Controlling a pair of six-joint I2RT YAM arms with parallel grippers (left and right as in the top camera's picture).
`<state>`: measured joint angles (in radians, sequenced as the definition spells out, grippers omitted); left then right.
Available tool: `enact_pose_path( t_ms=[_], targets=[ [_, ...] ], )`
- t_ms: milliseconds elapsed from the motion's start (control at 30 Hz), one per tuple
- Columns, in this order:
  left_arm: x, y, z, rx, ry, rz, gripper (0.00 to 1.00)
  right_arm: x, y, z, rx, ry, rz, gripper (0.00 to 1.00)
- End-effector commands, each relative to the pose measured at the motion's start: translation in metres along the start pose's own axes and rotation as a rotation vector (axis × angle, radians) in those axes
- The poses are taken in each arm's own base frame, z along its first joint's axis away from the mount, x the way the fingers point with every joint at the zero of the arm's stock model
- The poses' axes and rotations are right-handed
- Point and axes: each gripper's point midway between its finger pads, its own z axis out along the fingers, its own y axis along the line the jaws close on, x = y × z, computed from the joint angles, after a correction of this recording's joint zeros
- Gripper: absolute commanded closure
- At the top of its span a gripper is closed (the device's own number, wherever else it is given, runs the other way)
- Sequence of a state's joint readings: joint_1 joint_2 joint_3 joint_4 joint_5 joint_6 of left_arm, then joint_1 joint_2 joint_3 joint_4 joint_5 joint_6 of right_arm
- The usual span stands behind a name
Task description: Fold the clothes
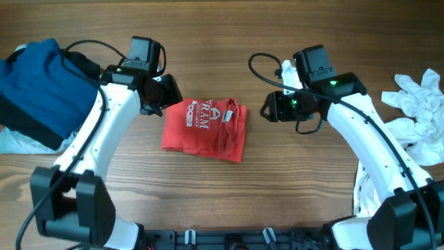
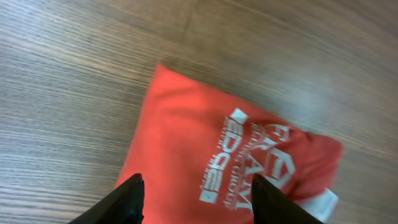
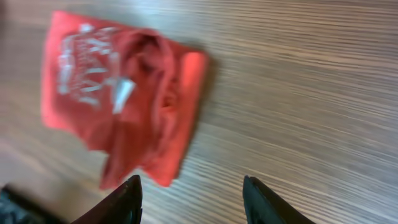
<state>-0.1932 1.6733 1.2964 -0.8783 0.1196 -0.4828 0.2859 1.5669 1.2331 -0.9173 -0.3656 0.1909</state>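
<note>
Nearest the robot's base, the brown wood-grain bench (image 1: 291, 180) lies bare. Past that strip, in the middle of the bench, sits the red cotton T-shirt (image 1: 205, 128), gathered into a compact, roughly square packet with its white block lettering facing up. Its left side is flat and clean-edged. Its right side is rumpled, with layers bunched and a small white tag showing near the collar.

The left gripper (image 1: 164, 96) hovers at the packet's far-left corner, fingers spread and holding nothing; in its wrist view the shirt (image 2: 205, 143) lies beneath and ahead of the dark fingertips. The right gripper (image 1: 268, 107) stands apart to the shirt's right, also spread and empty, over bare wood, with the shirt (image 3: 124, 93) off ahead in its wrist view.

Further out, a folded blue garment (image 1: 31, 76) lies at the far left and crumpled white cloths (image 1: 420, 104) at the right.

The folding looks nearly finished. The next move probably calls for the right gripper to close in on the bunched right edge and flatten or tuck it, without dragging the packet or opening the layers beneath.
</note>
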Motion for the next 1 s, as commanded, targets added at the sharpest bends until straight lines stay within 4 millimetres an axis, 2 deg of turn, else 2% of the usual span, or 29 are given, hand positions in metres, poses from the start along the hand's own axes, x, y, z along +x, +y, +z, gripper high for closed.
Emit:
enact_pose_path(
  t_ms=[0,100,200,300,400,500,567,633,667,733,800,867,967],
  targets=[
    [-0.015,-0.001,0.018,-0.011,-0.024,0.038,0.44,0.01,0.032,0.012,-0.119,0.052,-0.076,0.48],
    [-0.041,-0.014,0.036,0.035,-0.108,0.097,0.41,0.027,0.064,0.027,-0.195,0.123,-0.138,0.48],
    [-0.052,-0.018,0.058,0.048,-0.13,0.102,0.4,0.039,0.1,0.041,-0.301,0.163,-0.208,0.48],
    [-0.044,-0.01,0.086,0.025,-0.071,0.096,0.4,0.051,0.117,0.058,-0.323,0.215,-0.217,0.48],
    [-0.025,0.001,0.11,-0.008,0.024,0.084,0.4,0.064,0.118,0.081,-0.309,0.282,-0.207,0.48],
    [0.001,0.018,0.117,-0.069,0.135,0.069,0.4,0.071,0.101,0.106,-0.244,0.339,-0.177,0.48],
    [0.024,0.031,0.112,-0.123,0.232,0.054,0.42,0.07,0.074,0.123,-0.101,0.336,-0.149,0.48],
    [0.046,0.043,0.103,-0.175,0.327,0.04,0.48,0.065,0.055,0.13,0.004,0.315,-0.13,0.48],
    [0.067,0.054,0.093,-0.225,0.417,0.026,0.53,0.055,0.036,0.133,0.102,0.275,-0.139,0.48],
    [0.094,0.068,0.075,-0.295,0.541,0.003,0.55,0.036,0.014,0.132,0.213,0.195,-0.121,0.48],
    [0.113,0.075,0.064,-0.341,0.621,-0.002,0.58,0.015,-0.001,0.13,0.269,0.116,-0.117,0.48],
    [0.124,0.079,0.056,-0.363,0.669,-0.008,0.66,-0.005,-0.009,0.129,0.277,0.047,-0.111,0.48],
    [0.122,0.073,0.047,-0.343,0.647,-0.011,0.66,-0.017,-0.016,0.125,0.272,0.012,-0.09,0.48]
  ],
)
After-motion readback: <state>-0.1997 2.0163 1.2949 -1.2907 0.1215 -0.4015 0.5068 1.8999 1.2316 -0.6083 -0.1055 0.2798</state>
